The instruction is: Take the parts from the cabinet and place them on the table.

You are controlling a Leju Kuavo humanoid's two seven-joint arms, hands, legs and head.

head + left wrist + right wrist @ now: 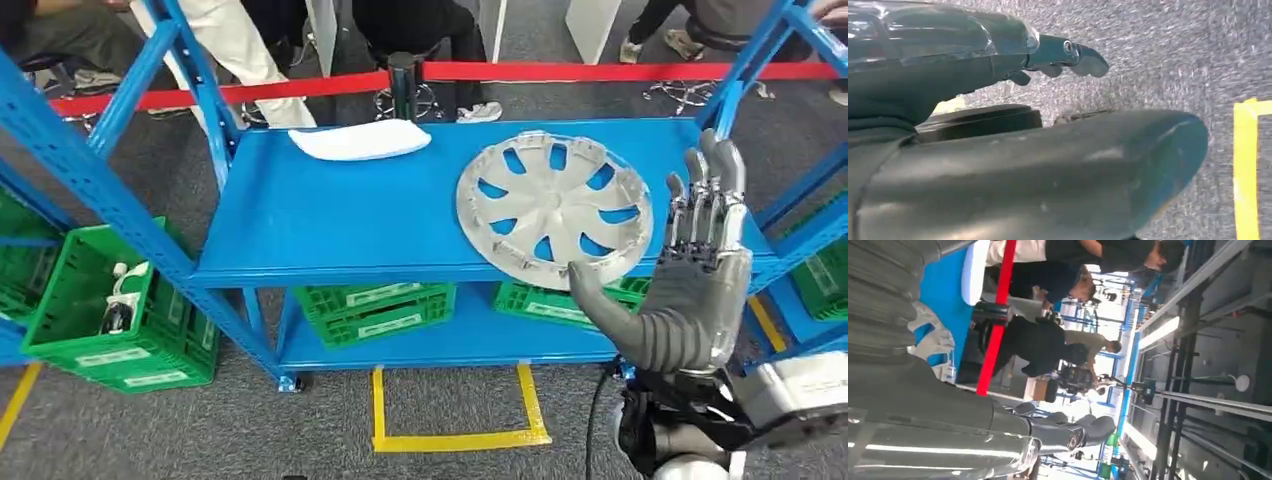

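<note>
Right hand (pixel 690 285): raised at the shelf's front right corner, fingers straight and apart, thumb out to the side, holding nothing; palm just beside the near rim of the wheel cover (pixel 553 208)

Left hand (pixel 1068 55): hanging over grey carpet, fingers extended, nothing in them

Wheel cover: silver, round, shallow, slotted openings showing blue through them; lies flat on the top blue shelf (pixel 330 220), right of centre, near edge overhanging the front lip slightly. White padded piece (pixel 360 139) at the shelf's back edge, well apart

Below: green crates (pixel 375 310) on the lower shelf

Risk, as judged: a wide thin disc held one-handed by its rim may tip or slide off the shelf; fingers may snag in a slot
</note>
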